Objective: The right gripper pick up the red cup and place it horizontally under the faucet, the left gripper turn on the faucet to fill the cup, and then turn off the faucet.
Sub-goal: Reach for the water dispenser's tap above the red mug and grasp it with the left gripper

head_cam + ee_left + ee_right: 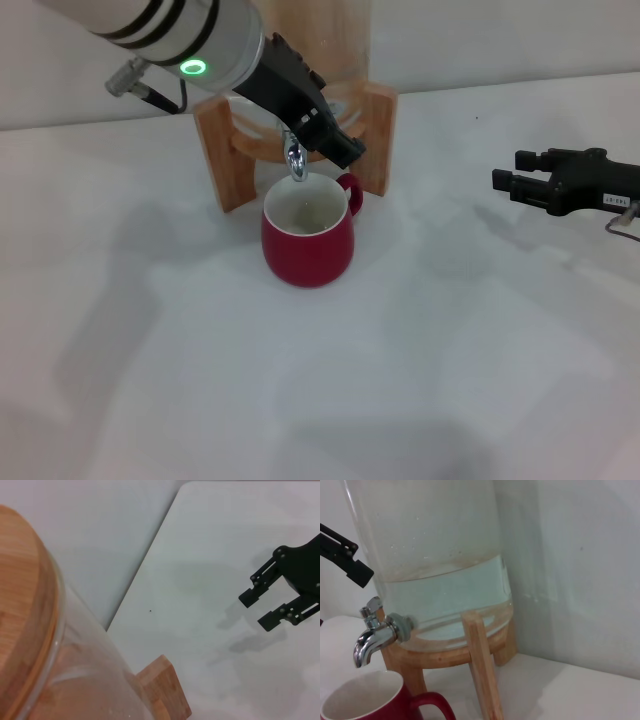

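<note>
The red cup (307,235) stands upright on the white table, right under the faucet (296,162) of the glass dispenser jar (435,555) on its wooden stand (225,150). The cup's handle points to the right. My left gripper (340,145), on the arm with the green ring light, is just above and beside the faucet. In the right wrist view the left gripper (350,562) hangs a little above the faucet lever (370,611), apart from it. I see no stream from the spout (364,650). My right gripper (508,170) is open and empty, well to the right of the cup (367,697).
The jar is less than half full of water. A wall stands right behind the stand. The left wrist view shows the jar's wooden lid (20,605), a stand leg (162,687) and the right gripper (255,611) farther off over the table.
</note>
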`<act>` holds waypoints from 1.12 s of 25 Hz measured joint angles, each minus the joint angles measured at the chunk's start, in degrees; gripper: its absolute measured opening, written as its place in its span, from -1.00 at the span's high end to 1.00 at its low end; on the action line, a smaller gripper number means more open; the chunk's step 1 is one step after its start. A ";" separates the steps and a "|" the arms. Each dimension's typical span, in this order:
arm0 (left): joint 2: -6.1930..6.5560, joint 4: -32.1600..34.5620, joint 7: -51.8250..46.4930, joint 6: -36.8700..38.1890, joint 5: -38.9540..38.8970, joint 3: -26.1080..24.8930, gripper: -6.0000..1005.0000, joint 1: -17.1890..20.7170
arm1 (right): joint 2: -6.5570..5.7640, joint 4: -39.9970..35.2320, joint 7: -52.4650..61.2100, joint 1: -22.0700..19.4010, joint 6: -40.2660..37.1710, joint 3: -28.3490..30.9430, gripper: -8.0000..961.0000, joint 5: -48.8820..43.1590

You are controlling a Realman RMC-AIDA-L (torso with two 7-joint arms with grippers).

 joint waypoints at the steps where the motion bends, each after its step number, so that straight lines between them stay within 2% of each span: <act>1: 0.00 -0.48 0.03 0.05 0.00 -0.08 -0.74 -0.24 | 0.00 0.01 0.02 0.00 0.00 0.00 -0.01 0.00; 7: 0.07 -2.61 0.35 0.28 -0.39 -0.85 -0.74 -1.32 | 0.03 0.02 0.06 -0.17 0.00 0.00 -0.01 0.00; 28: 0.01 -3.29 1.16 0.87 0.11 -0.40 -0.74 -1.40 | 0.09 0.11 0.18 -0.62 0.01 0.00 -0.01 0.00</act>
